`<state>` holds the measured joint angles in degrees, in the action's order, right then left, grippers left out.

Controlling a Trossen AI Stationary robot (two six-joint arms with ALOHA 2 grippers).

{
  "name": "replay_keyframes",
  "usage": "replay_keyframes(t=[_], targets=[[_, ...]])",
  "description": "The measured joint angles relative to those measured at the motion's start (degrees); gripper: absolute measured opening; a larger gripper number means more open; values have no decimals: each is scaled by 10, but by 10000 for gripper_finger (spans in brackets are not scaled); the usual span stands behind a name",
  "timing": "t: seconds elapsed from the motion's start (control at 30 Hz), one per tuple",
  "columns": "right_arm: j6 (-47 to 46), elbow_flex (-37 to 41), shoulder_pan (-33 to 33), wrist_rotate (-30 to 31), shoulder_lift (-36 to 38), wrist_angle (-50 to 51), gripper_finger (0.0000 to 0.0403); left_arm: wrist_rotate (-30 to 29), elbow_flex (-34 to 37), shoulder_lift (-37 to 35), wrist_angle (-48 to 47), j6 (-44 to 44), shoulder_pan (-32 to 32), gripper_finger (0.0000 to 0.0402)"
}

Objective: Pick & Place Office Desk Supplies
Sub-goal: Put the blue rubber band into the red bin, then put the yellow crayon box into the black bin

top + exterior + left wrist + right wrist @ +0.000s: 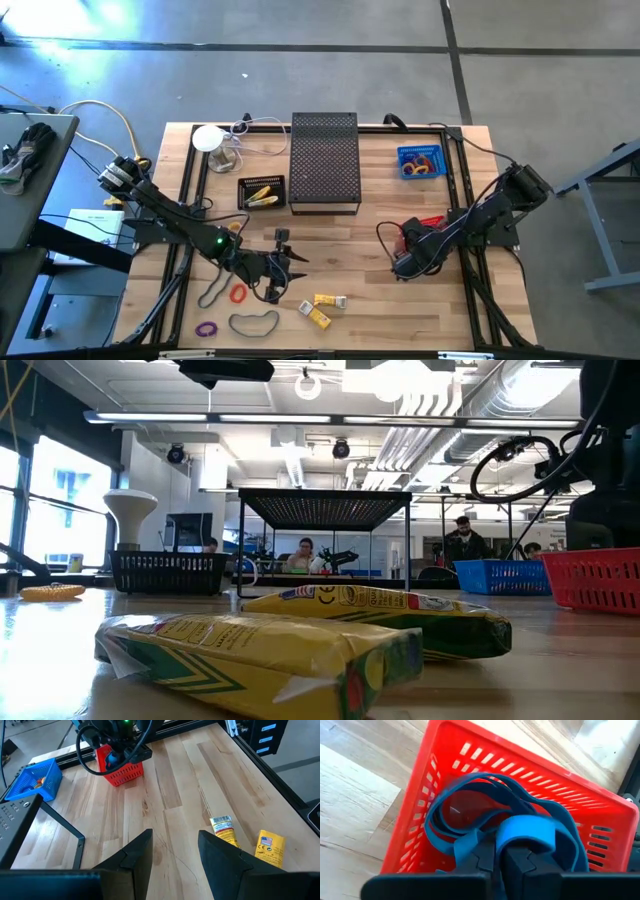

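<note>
My right gripper [499,857] is clamped on a blue rubber band [530,832] over the red basket [470,757]. My left gripper [175,852] hangs open above bare table [175,795], holding nothing.

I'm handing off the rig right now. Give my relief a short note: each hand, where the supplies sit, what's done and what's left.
Right hand: shut on a blue band, held over the red basket; other blue bands already lie inside.
Left hand: open, empty, raised over the table's front left, near the yellow packs.
Done: the blue basket and black tray each hold some items.
Left: drop the blue band in the red basket; then the loose pieces at front left: dark loop, red band, purple band, two yellow packs.
</note>
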<state>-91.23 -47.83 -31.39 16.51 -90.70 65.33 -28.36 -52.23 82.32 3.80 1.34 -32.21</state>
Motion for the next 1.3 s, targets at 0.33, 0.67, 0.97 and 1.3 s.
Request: replay_keyframes(t=[0.33, 0.67, 0.97, 1.3], targets=[[0, -26, 0, 16, 0, 62, 142, 0, 0, 0, -2, 0, 0, 151], [11, -101, -1, 14, 0, 159, 201, 0, 0, 0, -19, 2, 0, 151], [80, -177, -21, 84, 0, 208, 206, 0, 0, 0, -28, 26, -2, 151], [541, -162, -77, 209, -2, -240, 206, 0, 0, 0, -40, 91, -32, 151]])
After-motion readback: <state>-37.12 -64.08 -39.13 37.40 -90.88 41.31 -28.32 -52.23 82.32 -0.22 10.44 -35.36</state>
